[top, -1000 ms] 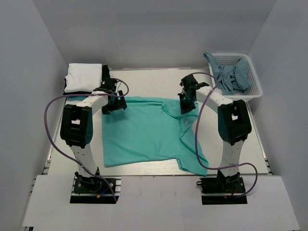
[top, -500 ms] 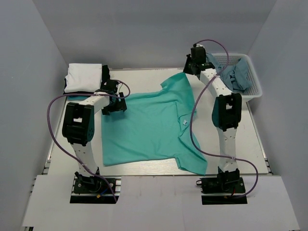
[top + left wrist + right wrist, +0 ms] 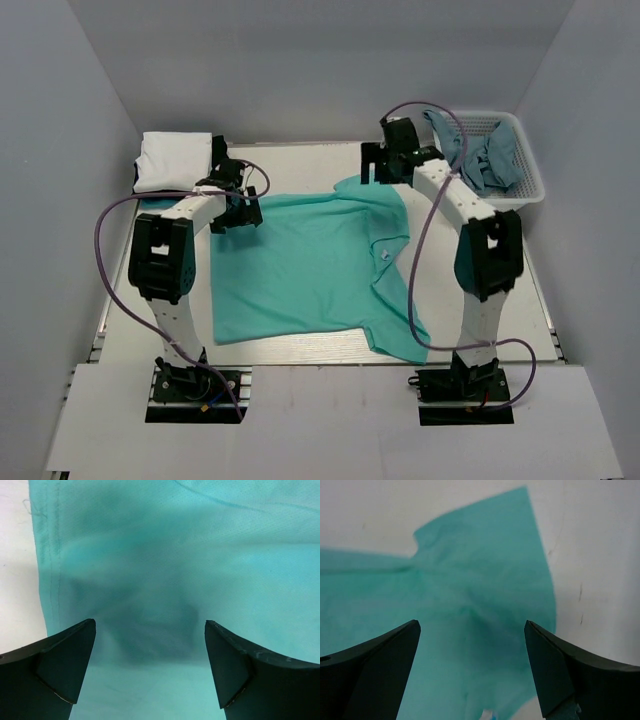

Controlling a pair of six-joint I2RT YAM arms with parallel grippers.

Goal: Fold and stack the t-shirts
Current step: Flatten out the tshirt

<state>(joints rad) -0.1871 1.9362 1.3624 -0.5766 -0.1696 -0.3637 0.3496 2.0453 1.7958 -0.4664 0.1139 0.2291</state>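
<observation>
L gripper [image 3: 150, 630] and R gripper [image 3: 470, 630] are both hovering w/ jaws spread wide, grabbing nothing, over the turquoise tee's [image 3: 300, 270] far edge.

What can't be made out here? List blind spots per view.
- Top view: far hem corner of the turquoise-green cloth t-shirt, covered by the left gripper.
- Top view: its small neck label, too small to read.
- Top view: crumpled grey-blue cloth in the white plastic lattice basket, garment count unclear.
- Wrist views: right gripper and left gripper fingers run off the bottom edge; cloth blurred, contact unclear.
</observation>
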